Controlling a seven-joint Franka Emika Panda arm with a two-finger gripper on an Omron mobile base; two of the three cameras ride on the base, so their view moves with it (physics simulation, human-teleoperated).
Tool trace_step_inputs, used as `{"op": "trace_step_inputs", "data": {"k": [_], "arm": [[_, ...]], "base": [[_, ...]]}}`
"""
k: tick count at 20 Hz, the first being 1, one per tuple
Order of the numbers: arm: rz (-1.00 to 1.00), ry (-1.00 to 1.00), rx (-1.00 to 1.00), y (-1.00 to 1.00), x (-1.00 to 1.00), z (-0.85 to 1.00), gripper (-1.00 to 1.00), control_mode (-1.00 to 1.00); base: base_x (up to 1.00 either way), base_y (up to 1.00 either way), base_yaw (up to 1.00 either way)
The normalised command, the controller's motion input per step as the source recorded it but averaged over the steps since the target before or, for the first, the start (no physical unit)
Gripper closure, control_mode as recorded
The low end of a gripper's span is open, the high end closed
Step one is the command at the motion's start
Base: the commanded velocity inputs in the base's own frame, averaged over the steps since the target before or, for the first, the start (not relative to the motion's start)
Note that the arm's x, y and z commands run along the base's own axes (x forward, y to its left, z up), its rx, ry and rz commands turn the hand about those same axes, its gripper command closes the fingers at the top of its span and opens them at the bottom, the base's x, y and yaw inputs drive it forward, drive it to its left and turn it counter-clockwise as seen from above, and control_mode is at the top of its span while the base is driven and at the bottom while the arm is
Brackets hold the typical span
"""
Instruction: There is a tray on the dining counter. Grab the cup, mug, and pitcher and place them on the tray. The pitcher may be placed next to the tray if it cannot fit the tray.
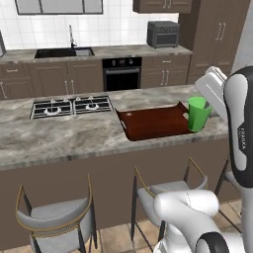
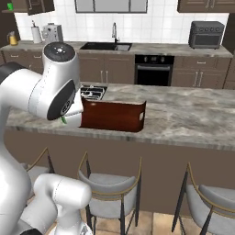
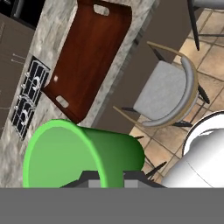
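My gripper (image 3: pixel 107 180) is shut on the rim of the green tapered cup (image 1: pixel 197 114), which hangs in the air on my side of the dark reddish-brown tray (image 1: pixel 155 123). The tray lies on the dining counter (image 1: pixel 74 133), right of the hob. In the hand view the cup (image 3: pixel 83 153) is close below the camera, with the tray (image 3: pixel 89 52) beyond it. From the right base view my arm hides most of the cup (image 2: pixel 63 120). A small yellowish pitcher (image 2: pixel 13 39) stands far off on the back worktop. Whether the green speck (image 2: pixel 10 6) above it is the mug, I cannot tell.
The gas hob (image 1: pixel 71 106) is set in the counter left of the tray. Bar stools (image 1: pixel 57 217) line the counter's near side. On the back worktop are a sink (image 1: pixel 64 52), a toaster oven (image 1: pixel 163 33) and a paper-towel roll (image 2: pixel 36 33).
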Motion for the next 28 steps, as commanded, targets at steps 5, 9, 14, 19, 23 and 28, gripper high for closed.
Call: {"op": "trace_step_inputs", "data": {"k": [5,9,14,19,23,28], "arm": [[0.00,0.10,0.00,0.00,0.98,0.00,1.00,-1.00],[0.00,0.09,0.00,0.04,1.00,-0.12,1.00,-1.00],[0.00,0.06,0.00,0.05,1.00,-0.24,1.00,-1.00],[0.00,0.06,0.00,0.17,1.00,-0.38,1.00,-1.00],[0.00,0.05,0.00,0.15,0.98,-0.40,1.00,-1.00],[0.00,0.13,0.00,0.22,0.89,-0.29,1.00,-1.00]], "base": [[0.00,0.00,0.00],[0.00,0.00,0.00],[0.00,0.00,0.00],[0.00,0.00,0.00],[0.00,0.00,0.00],[0.00,0.00,0.00]]}}
